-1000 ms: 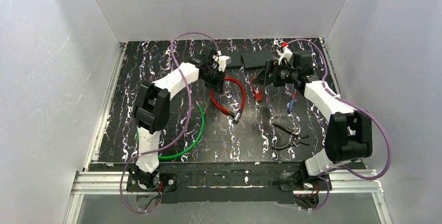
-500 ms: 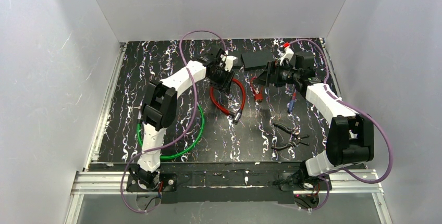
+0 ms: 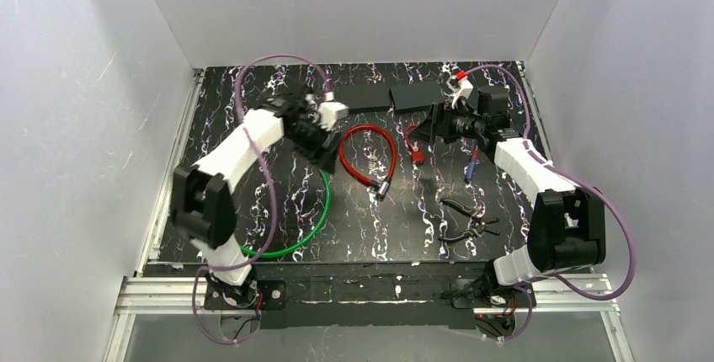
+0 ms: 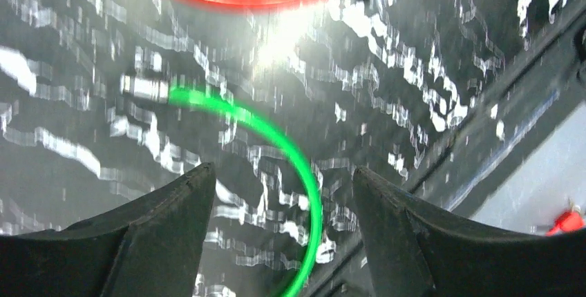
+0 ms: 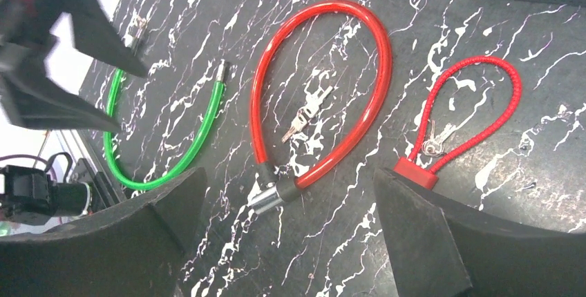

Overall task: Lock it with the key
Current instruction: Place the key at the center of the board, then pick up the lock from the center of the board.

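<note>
- Green cable lock [image 5: 207, 119]: it lies on the worktop [image 3: 253, 93] at the near left. It is open, and its metal tip is free.
- Left claw [image 4: 282, 235]: released. It hovers above the green cable with nothing between its fingers.
- Red cable lock [image 5: 383, 69]: it lies in a loop at the centre of the worktop, just right of the left claw. Its plug is seated in the lock body.
- Keys [image 5: 307, 114]: they lie flat inside the red loop, touched by neither claw.
- Small red padlock [image 5: 414, 173]: it rests right of the red loop with its thin cable looped. A second key [image 5: 434, 146] lies inside that loop.
- Right claw [image 5: 290, 235]: released and empty. It is raised at the far right, facing both red locks.
- Progress, as a judgement: the task is at its start. No key is grasped or inserted, and no lock is held. All of the following remain:
  - picking up a key
  - steadying a lock
  - inserting the key
  - turning the key
</note>
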Robot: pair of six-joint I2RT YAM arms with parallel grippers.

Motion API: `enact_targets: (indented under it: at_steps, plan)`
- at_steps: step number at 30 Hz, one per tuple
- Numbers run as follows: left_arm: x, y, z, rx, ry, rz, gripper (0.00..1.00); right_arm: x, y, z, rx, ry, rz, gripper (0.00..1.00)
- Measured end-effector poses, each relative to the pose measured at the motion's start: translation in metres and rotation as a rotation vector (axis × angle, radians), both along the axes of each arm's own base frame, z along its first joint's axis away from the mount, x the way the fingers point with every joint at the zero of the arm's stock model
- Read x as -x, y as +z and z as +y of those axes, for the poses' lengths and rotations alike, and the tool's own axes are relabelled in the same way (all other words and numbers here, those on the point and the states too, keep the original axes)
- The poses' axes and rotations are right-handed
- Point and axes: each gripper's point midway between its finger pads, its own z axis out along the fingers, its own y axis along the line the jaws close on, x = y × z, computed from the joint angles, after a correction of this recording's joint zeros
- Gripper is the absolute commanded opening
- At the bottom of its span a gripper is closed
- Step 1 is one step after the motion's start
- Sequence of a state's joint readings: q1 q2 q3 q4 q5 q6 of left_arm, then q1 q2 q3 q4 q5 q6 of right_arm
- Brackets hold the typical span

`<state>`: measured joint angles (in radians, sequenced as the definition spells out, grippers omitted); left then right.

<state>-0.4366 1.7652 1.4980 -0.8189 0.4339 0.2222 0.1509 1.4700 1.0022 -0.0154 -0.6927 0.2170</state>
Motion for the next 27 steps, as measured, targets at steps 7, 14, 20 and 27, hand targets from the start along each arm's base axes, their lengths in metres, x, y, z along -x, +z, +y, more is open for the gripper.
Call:
enact_targets:
  at_steps: [7, 14, 20, 27]
  plan:
    - [0.089, 0.008, 0.094, -0.065, -0.104, -0.03, 0.71, 0.008, -0.009, 0.002, -0.006, 0.026, 0.009, 0.98]
    - [0.168, -0.039, 0.13, -0.157, -0.26, 0.077, 0.64, 0.011, -0.011, 0.003, -0.01, 0.038, 0.011, 0.98]
    - [0.196, -0.069, 0.133, -0.207, -0.325, 0.146, 0.62, 0.011, -0.012, 0.003, -0.011, 0.038, 0.01, 0.98]
    - [0.196, -0.09, 0.128, -0.294, -0.381, 0.084, 0.62, 0.01, -0.011, 0.003, -0.011, 0.037, 0.001, 0.98]
